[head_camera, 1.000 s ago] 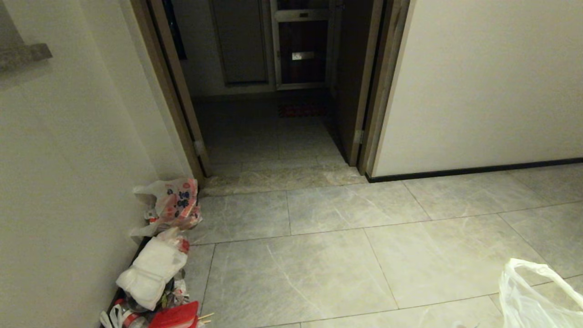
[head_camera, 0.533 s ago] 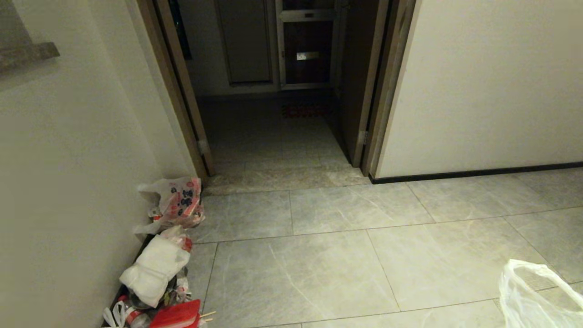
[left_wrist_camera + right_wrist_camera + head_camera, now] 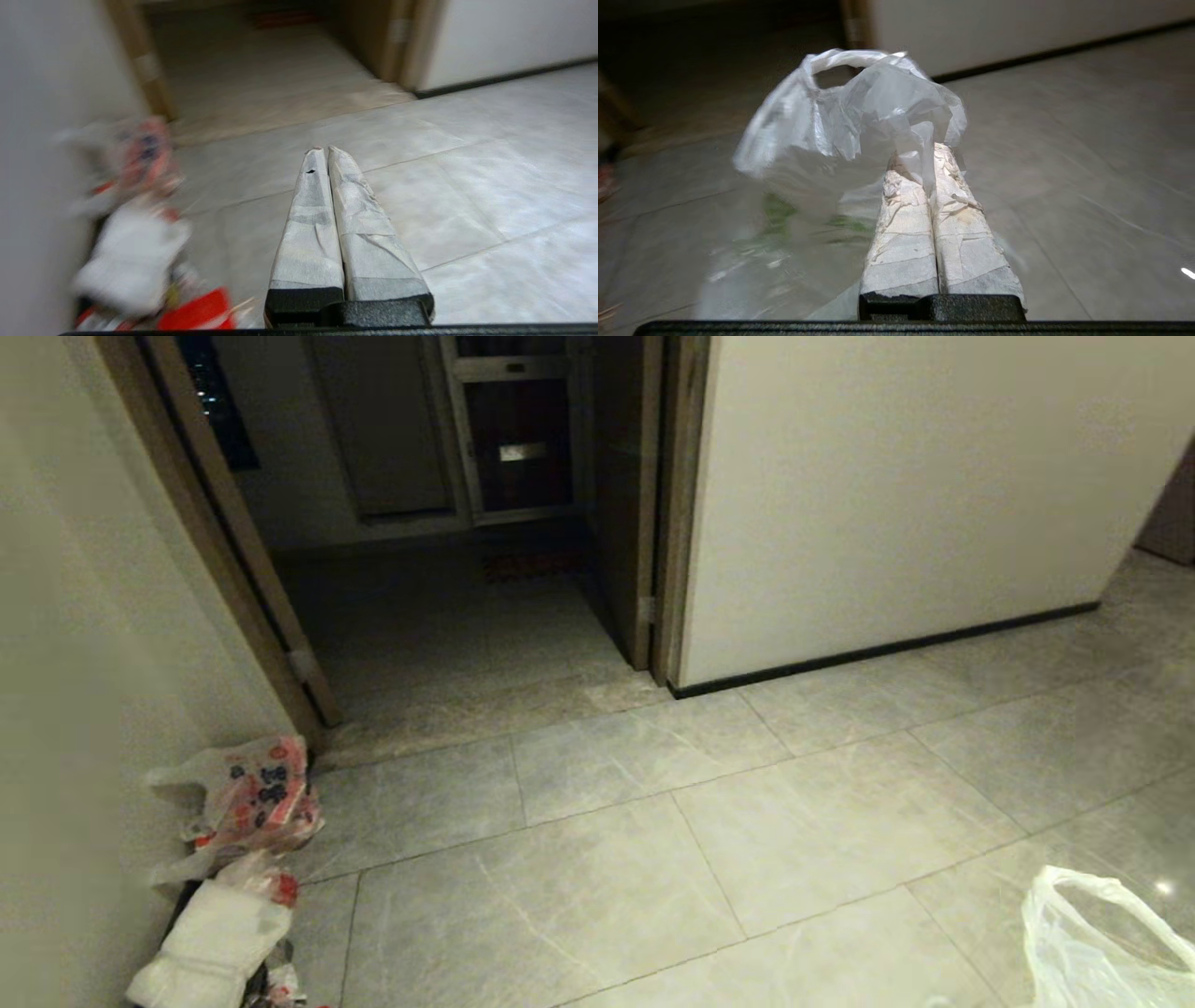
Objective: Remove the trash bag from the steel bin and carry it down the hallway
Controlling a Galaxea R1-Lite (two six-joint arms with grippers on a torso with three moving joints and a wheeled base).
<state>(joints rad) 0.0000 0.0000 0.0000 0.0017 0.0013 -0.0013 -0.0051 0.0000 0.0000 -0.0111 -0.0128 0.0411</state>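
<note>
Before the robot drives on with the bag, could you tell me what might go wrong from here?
The right end effector pinches only a thin fold of the translucent whitish plastic trash bag, so it could slip or tear. The litter pile of white and red-printed bags along the left wall crowds the way to the brown-framed doorway.

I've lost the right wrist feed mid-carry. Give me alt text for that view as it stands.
The right gripper is shut on the trash bag, a thin whitish bag with green scraps showing through, its handle loop bunched above the taped fingers. Behind lie grey floor tiles, an off-white wall with a dark baseboard, and a dim doorway.
</note>
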